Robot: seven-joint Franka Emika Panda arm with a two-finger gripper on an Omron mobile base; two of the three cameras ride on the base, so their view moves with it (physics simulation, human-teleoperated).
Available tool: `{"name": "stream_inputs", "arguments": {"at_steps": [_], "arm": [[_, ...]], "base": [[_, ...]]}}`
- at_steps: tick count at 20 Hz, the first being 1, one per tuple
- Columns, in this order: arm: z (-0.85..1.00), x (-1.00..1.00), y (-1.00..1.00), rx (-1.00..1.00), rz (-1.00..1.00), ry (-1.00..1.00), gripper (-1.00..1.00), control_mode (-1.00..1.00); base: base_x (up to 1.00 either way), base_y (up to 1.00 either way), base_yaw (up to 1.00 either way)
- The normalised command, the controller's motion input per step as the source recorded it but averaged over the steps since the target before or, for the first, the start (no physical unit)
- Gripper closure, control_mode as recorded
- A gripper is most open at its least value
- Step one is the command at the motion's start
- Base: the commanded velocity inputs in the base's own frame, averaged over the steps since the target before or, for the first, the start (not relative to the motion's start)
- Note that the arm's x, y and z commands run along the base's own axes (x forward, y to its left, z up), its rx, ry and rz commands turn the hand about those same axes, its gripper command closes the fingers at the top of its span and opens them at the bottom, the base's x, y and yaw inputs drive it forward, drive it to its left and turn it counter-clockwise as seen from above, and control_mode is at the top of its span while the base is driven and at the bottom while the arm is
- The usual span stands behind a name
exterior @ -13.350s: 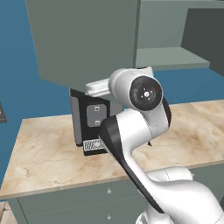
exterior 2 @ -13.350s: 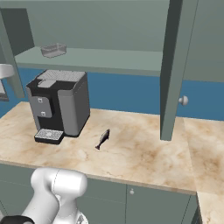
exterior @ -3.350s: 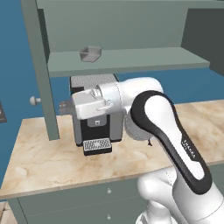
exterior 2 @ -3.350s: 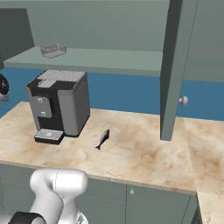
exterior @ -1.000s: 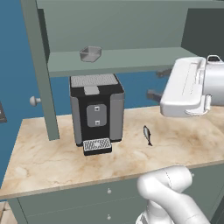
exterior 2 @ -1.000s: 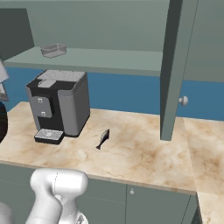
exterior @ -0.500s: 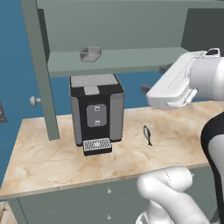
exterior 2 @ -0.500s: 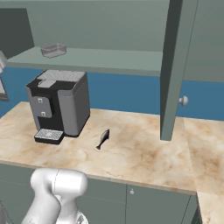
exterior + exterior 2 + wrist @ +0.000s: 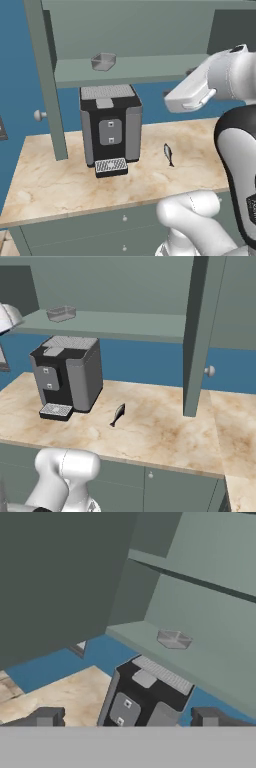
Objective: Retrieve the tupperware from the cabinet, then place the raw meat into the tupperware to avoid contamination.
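Observation:
The tupperware (image 9: 103, 61) (image 9: 61, 313) is a small grey translucent container on the inner shelf of the open cabinet (image 9: 135, 67), above the coffee machine. In the hand view the tupperware (image 9: 173, 639) lies ahead on the shelf, well away from my gripper (image 9: 127, 719). Its two dark fingertips (image 9: 45, 717) stand wide apart, open, with nothing between them. The white hand body (image 9: 194, 93) hovers in the air right of the coffee machine, at about shelf height. The raw meat (image 9: 169, 154) (image 9: 118, 414), a small dark fish, lies on the marble counter right of the machine.
A black and grey coffee machine (image 9: 110, 127) (image 9: 67, 376) with a grated drip tray (image 9: 111, 166) stands under the shelf. Open cabinet doors (image 9: 47, 75) (image 9: 197, 331) with round knobs flank the shelf. Drawer fronts (image 9: 125, 225) run below the counter.
The arm has swung right, carrying the hand from in front of the cabinet shelf to the right edge of the left base view. The jaws stayed open. Tupperware and fish have not moved.

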Motion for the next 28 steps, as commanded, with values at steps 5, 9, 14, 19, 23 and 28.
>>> {"name": "stream_inputs", "arguments": {"at_steps": [5, 9, 14, 19, 23, 28], "arm": [[-0.07, 0.31, -0.12, -0.05, -0.01, 0.06, -1.00, -1.00], [-0.05, 0.26, 0.00, 0.00, 0.00, 0.00, -1.00, -1.00], [-0.22, 0.17, 0.08, 0.00, 0.00, -0.05, -1.00, -1.00], [-0.23, 0.20, 0.13, 0.00, -0.01, -0.08, -1.00, -1.00], [-0.08, 0.20, 0.09, 0.00, -0.02, -0.04, -1.00, -1.00], [0.00, 0.20, 0.04, 0.00, -0.04, -0.01, -1.00, -1.00]], "base": [[0.00, 0.00, 0.00], [0.00, 0.00, 0.00], [0.00, 0.00, 0.00], [0.00, 0.00, 0.00], [0.00, 0.00, 0.00], [0.00, 0.00, 0.00]]}}
